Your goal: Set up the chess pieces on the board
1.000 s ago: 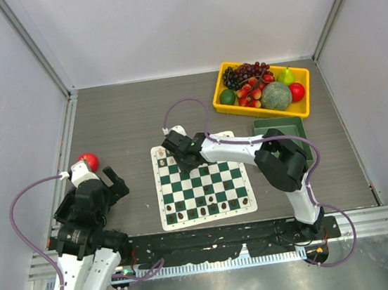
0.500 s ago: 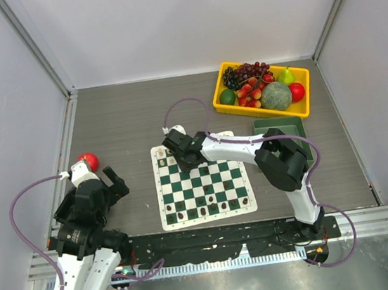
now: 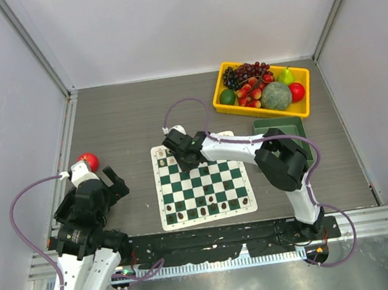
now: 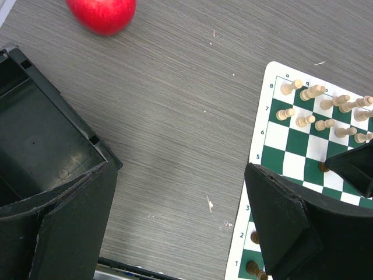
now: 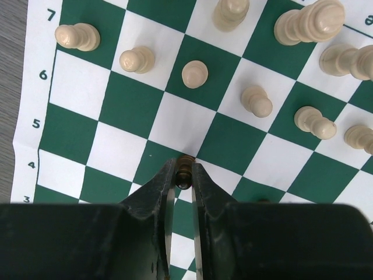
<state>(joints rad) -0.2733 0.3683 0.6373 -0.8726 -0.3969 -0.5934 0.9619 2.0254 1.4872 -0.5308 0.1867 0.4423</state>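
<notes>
The green and white board (image 3: 202,183) lies mid-table. Cream pieces (image 5: 194,74) stand on its far rows, and they also show in the left wrist view (image 4: 315,108). Dark pieces (image 3: 212,203) stand on its near rows. My right gripper (image 5: 183,173) hangs over the board's far left part (image 3: 183,157) and is shut on a dark brown piece (image 5: 184,171), just above the squares. My left gripper (image 4: 180,227) is open and empty over bare table, left of the board (image 4: 280,146).
A red apple (image 3: 88,161) lies by the left arm and shows in the left wrist view (image 4: 102,13). A yellow tray (image 3: 221,85) of fruit stands at the back right. A green bin (image 3: 280,127) sits right of the board.
</notes>
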